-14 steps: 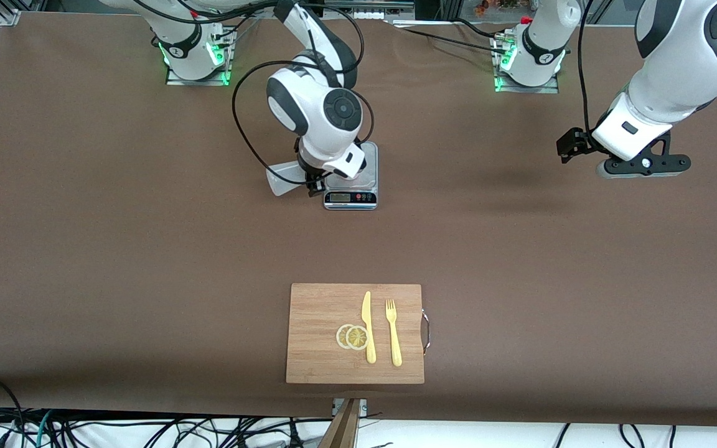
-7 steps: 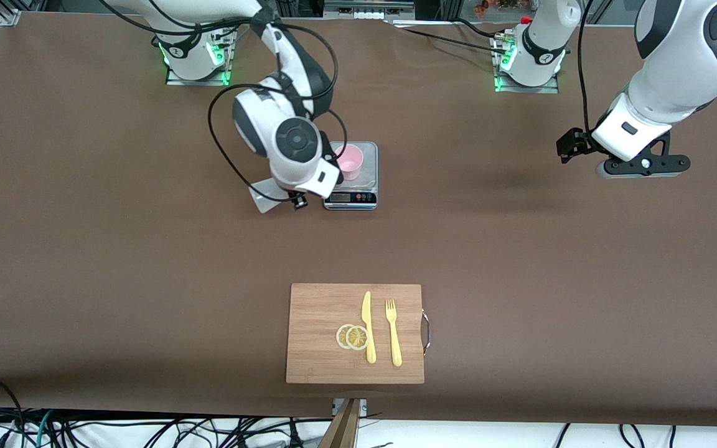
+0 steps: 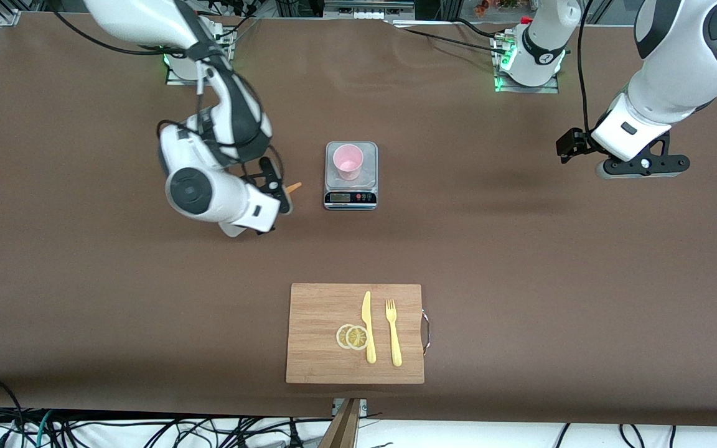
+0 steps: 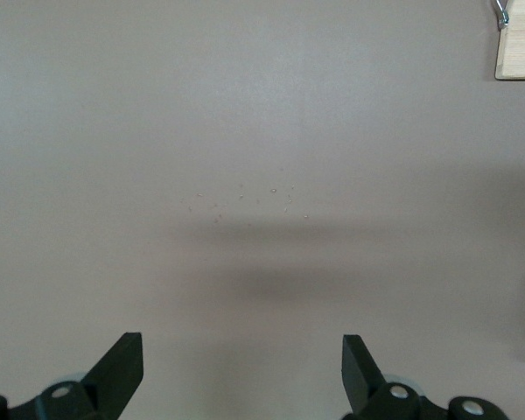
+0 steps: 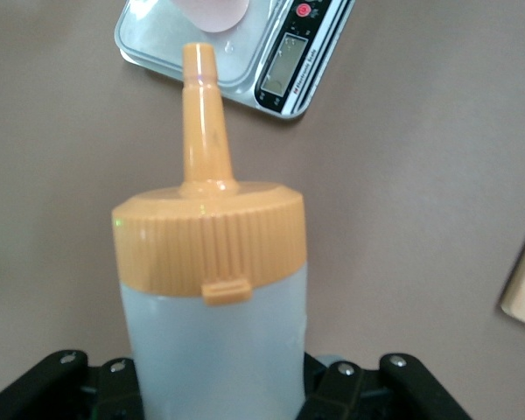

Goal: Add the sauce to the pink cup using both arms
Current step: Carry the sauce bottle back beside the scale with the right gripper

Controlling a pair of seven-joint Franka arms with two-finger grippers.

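Gripping the sauce [image 5: 212, 289], the right pincer [image 3: 269, 198] hangs over bare table [image 3: 84, 280] beside the scale [image 3: 350, 198]; nozzle tilted toward the pink cup [image 3: 347, 162] on its plate. Risks: squeezed bottle dripping onto the table, or slipping. Left pincer [image 4: 242, 376] waits wide, empty, at its own end.

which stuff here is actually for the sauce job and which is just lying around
For the job:
- sauce bottle, held in the shut right claw over the table beside the scale
- pink cup, on the scale
- scale
- left claw, open, waiting at its own end of the table

Just lying about:
- cutting board
- lemon slices
- knife
- fork
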